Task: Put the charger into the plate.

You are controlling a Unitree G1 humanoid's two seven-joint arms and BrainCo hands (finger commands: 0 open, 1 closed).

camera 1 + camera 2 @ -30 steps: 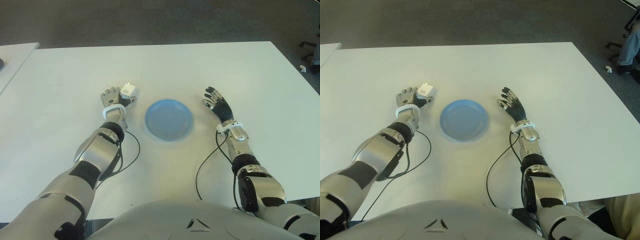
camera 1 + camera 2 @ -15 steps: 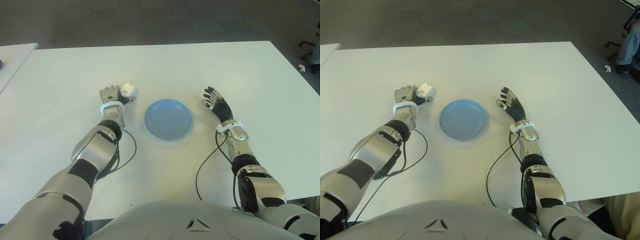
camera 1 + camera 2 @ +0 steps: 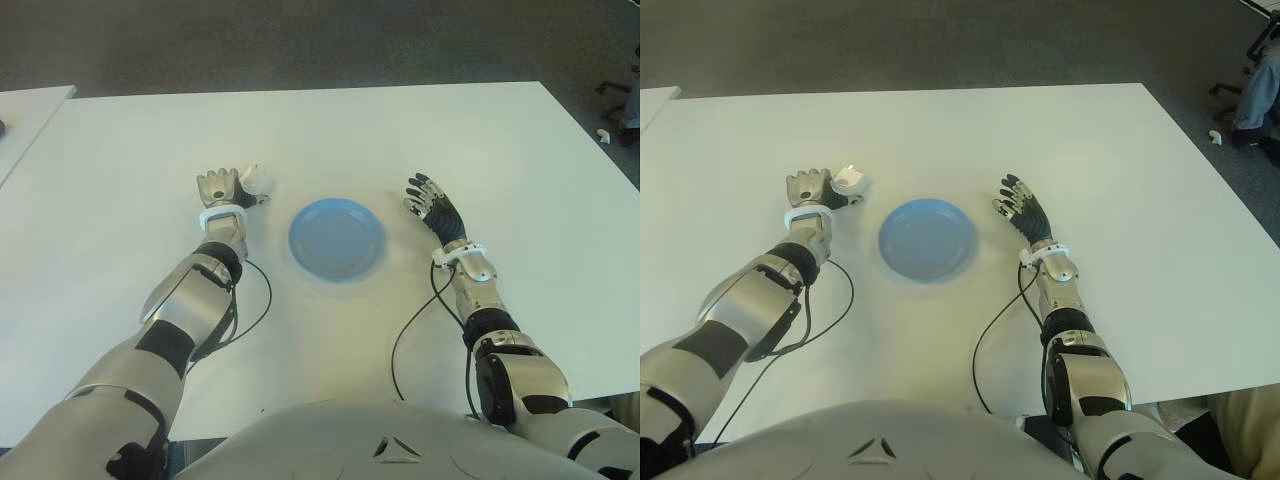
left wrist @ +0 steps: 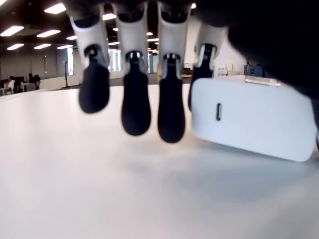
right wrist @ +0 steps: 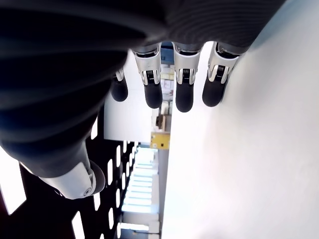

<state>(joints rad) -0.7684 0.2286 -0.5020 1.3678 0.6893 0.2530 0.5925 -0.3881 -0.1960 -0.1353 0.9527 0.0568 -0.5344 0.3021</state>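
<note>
Your charger is a smooth white block with rounded corners and a small slot on its face; it lies on the matte white tabletop, left of the plate and apart from it. The plate is a round, shallow blue dish with a plain rim, and nothing lies in it. Your left hand is left of the plate, right against the charger. The eye views show most of the white charger beside the hand, but the left wrist view shows its full face, with four dark-tipped fingers hanging straight beside it, uncurled and not gripping it. Your right hand shows right of the plate, fingers spread and holding nothing. Black cables trail from both forearms across the tabletop.
</note>
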